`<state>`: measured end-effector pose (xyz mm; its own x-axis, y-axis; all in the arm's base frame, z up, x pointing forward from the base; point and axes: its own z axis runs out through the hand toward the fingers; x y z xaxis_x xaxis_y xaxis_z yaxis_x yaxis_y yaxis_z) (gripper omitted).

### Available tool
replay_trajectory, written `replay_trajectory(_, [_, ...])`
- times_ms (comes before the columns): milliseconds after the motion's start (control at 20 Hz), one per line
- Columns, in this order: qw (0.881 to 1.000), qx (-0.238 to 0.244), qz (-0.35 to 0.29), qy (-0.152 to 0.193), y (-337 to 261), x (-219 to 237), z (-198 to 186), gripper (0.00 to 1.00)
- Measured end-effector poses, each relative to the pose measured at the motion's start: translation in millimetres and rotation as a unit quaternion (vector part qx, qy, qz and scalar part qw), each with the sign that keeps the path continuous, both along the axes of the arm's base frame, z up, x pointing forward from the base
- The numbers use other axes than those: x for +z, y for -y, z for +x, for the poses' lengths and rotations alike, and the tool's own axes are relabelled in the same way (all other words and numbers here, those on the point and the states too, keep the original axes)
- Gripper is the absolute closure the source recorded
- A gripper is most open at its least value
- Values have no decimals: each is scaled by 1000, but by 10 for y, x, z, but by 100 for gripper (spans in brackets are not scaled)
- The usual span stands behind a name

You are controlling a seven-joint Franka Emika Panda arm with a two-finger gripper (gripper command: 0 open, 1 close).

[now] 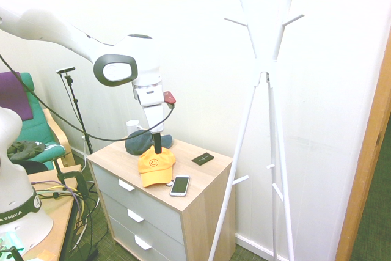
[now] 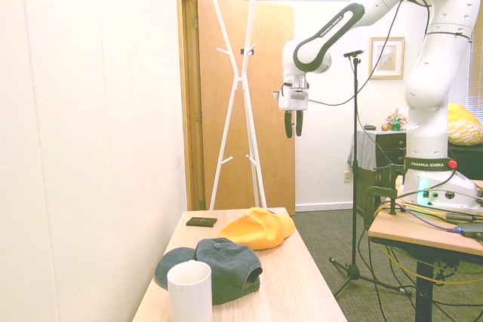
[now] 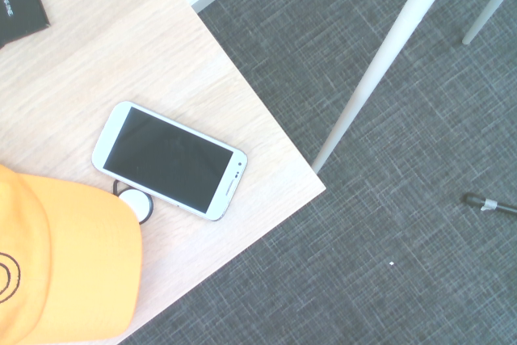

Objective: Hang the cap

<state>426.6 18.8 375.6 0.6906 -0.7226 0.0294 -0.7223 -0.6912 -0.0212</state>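
The yellow-orange fabric cap lies on the wooden tabletop, not yet hung. The hand hangs above it, released and empty, probably to descend for grasping.

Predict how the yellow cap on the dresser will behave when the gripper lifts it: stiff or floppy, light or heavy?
The cap is fabric, so its crown will probably sag or fold in a pinch. The curved brim holds its shape, so it is likely the stiffer part. It looks light for its size. The gripper hangs above it, not touching.
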Motion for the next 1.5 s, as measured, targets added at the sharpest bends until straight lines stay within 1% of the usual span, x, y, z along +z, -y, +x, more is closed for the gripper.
replay_trajectory(150, [1000,3,0,-1,-27,-23,13,0])
replay_trajectory(250, [1000,10,0,3,-184,-102,78,0])
replay_trajectory(650, [998,54,3,-17,-1343,-548,453,0])
replay_trajectory(1000, [996,87,-8,-30,-2155,-880,575,0])
replay_trajectory(1200, [995,95,-15,-35,-2544,-1066,571,0])
replay_trajectory(1500, [990,128,-36,-55,-3079,-1533,265,0])
